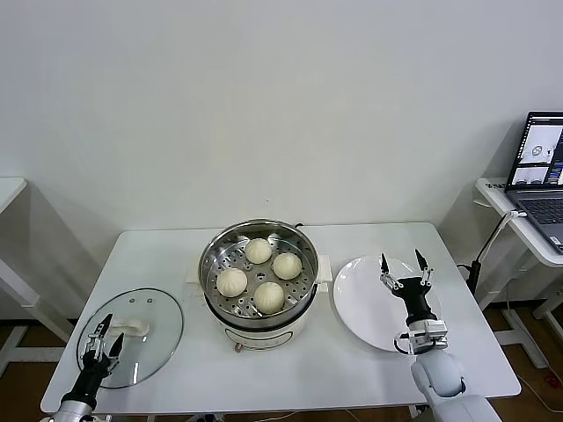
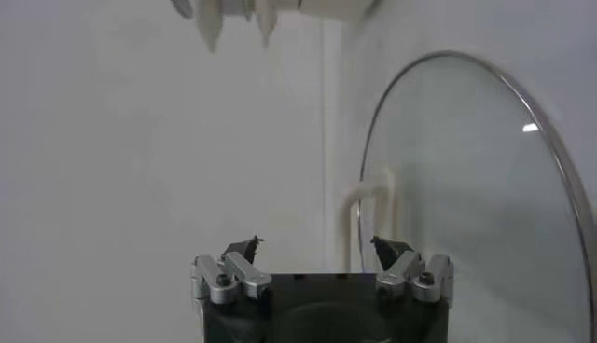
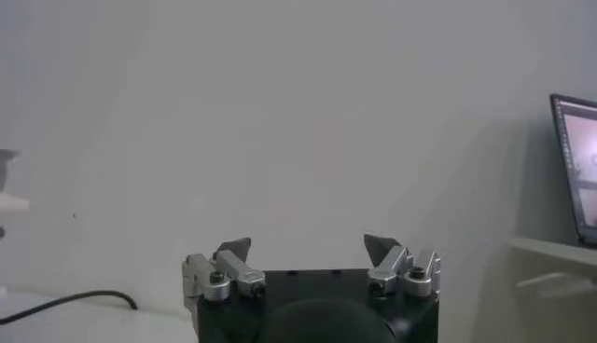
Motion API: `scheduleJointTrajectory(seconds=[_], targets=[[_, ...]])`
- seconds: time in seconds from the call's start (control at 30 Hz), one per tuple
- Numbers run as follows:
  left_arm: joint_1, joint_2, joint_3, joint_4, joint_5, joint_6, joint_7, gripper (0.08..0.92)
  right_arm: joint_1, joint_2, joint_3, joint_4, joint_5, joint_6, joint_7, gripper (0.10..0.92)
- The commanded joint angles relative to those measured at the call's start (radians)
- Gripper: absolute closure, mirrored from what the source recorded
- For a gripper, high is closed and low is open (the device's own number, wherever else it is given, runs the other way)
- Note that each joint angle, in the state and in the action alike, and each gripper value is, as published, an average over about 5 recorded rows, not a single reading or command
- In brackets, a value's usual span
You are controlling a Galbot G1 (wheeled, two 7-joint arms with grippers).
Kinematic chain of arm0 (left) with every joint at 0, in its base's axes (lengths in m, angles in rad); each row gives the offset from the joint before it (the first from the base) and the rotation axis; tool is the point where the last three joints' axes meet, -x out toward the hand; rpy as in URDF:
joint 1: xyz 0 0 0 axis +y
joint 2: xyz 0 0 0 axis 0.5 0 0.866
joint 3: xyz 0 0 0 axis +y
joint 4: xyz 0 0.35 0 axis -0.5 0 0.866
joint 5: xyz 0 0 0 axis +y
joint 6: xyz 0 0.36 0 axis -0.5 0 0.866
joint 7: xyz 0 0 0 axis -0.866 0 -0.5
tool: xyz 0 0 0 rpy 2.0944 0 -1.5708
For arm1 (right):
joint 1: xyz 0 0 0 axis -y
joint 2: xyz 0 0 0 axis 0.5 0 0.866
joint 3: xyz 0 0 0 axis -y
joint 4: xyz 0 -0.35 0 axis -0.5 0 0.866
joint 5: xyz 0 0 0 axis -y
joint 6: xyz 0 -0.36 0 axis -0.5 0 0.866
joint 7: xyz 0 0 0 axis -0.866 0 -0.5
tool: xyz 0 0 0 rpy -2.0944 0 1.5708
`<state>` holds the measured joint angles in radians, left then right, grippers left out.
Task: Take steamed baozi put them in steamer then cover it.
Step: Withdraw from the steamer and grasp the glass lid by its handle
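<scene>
- Already, in the head view, all four steamed baozi (image 1: pixel 259 273) sit on the perforated tray inside the steamer (image 1: pixel 258 313) at the middle of the table (image 1: pixel 352 369); the plate (image 1: pixel 361 303) to its right is bare
- The cover (image 1: pixel 151 338) lies flat on the table to the steamer's left, well apart from it, white handle (image 1: pixel 134 329) upward; only covering seems left to do
- The left gripper (image 1: pixel 104 336) hangs over the near edge of the cover, jaws spread, holding nothing; the right gripper (image 1: pixel 404 267) stands over the plate, jaws spread and empty
- Glass with a metal rim will likely be stiff, fairly heavy, slippery and breakable, so the handle at its centre looks the sound place to pinch, across its narrow width
- From the left wrist view, the left gripper (image 2: pixel 315 250) is open with the handle (image 2: pixel 373 219) just beyond its fingertips, not yet between them; the cover's rim (image 2: pixel 560 168) curves away alongside
- From the right wrist view, the right gripper (image 3: pixel 308 250) is open on empty air, facing the wall, with a laptop (image 3: pixel 574 163) at the edge
</scene>
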<state>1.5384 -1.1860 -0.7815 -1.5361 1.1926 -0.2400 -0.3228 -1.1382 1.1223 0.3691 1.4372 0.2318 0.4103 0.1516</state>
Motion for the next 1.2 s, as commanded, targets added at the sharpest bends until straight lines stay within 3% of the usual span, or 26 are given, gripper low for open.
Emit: scheduleJointTrajectory(seconds=[0.03, 1.2], targets=[[-0.034, 0.002, 0.003, 0.017, 0.000, 0.020, 0.005, 0.177, -0.020, 0.013, 0.009, -0.003, -0.017, 0.005, 0.000, 0.203], [-0.131, -0.026, 0.055, 0.061, 0.002, 0.061, 0.077, 0.193, -0.025, 0.019, 0.004, 0.006, -0.050, 0.011, 0.004, 0.203]])
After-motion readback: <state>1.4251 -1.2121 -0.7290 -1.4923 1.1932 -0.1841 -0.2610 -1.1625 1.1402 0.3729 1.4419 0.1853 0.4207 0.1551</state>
